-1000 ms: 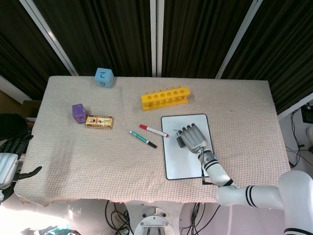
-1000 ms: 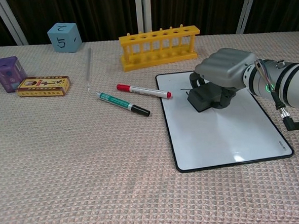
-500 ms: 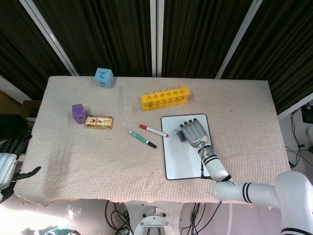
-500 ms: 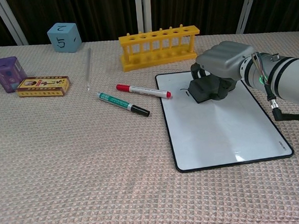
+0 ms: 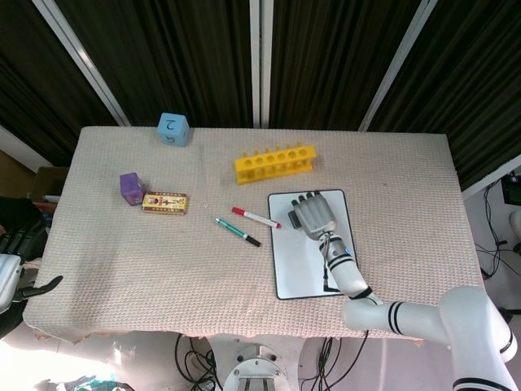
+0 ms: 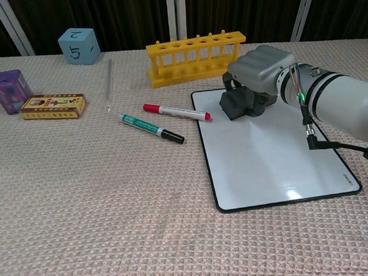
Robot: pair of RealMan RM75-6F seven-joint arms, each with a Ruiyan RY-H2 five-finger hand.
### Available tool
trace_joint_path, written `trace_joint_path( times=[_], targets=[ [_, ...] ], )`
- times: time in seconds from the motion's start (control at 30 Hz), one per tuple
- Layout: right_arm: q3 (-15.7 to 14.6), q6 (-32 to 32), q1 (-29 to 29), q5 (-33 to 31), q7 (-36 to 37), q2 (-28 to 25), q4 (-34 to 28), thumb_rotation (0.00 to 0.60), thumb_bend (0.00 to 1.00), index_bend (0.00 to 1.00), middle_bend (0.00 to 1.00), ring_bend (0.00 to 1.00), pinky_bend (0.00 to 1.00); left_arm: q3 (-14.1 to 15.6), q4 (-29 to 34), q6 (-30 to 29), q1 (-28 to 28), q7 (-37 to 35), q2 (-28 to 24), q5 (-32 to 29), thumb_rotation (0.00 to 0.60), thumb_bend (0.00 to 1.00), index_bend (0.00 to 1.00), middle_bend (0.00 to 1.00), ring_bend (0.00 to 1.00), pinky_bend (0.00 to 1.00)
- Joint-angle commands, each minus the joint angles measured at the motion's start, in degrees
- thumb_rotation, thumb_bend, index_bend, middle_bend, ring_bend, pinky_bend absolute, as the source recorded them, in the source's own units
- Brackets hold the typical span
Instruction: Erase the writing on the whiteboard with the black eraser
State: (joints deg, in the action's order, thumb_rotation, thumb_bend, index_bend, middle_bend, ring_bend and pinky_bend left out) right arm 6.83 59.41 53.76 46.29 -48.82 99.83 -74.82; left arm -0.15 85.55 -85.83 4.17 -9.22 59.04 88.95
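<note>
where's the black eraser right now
In the chest view, the black eraser is under the right hand on the whiteboard's far left corner, near the red marker.

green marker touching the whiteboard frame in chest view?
No: the green marker lies on the tablecloth left of the whiteboard, with cloth showing between its black tip and the frame.

The right hand (image 5: 313, 214) lies palm-down on the whiteboard's (image 5: 307, 265) far end, the red marker (image 5: 256, 217) just left of it, the yellow rack (image 5: 276, 163) beyond.
</note>
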Motion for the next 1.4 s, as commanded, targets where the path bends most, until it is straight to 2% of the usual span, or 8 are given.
trace_joint_path(
  times=[0.03,0.37,0.87,1.1,1.4],
  targets=[
    [0.57,0.46,0.41,0.26,-1.14,1.28,1.37,0.600,0.45,0.98,0.76,0.63,0.68,-0.07,-0.36,-0.09,-0.13,-0.08,0.01,-0.25,0.465,0.13,0.11,0.09,0.10,0.17],
    [2.85,3.74,0.60,1.93,-2.37,6.13,6.61,0.600,0.46,0.98,0.76,0.63,0.68,-0.04,-0.90,-0.37,-0.33,-0.88,-0.07,-0.14,0.465,0.14,0.11,0.09,0.10,0.17],
    [5.04,1.79,-0.07,1.72,-2.34,9.18,10.48,0.600,0.47,0.98,0.76,0.63,0.68,0.03,-1.65,-0.18,-0.25,-1.10,0.30,0.03,0.465,0.13,0.11,0.09,0.10,0.17],
    [4.74,0.85,-0.82,1.36,-3.36,8.22,7.59,0.600,0.48,0.98,0.76,0.63,0.69,0.08,-1.53,-0.15,-0.22,-1.08,0.27,0.14,0.466,0.13,0.11,0.09,0.10,0.17],
    [3.58,0.47,-2.12,-1.42,-6.99,4.28,-0.17,0.600,0.48,0.98,0.76,0.63,0.69,0.30,-0.79,0.05,-0.03,-0.32,0.62,0.64,0.466,0.14,0.11,0.09,0.10,0.17]
  ],
)
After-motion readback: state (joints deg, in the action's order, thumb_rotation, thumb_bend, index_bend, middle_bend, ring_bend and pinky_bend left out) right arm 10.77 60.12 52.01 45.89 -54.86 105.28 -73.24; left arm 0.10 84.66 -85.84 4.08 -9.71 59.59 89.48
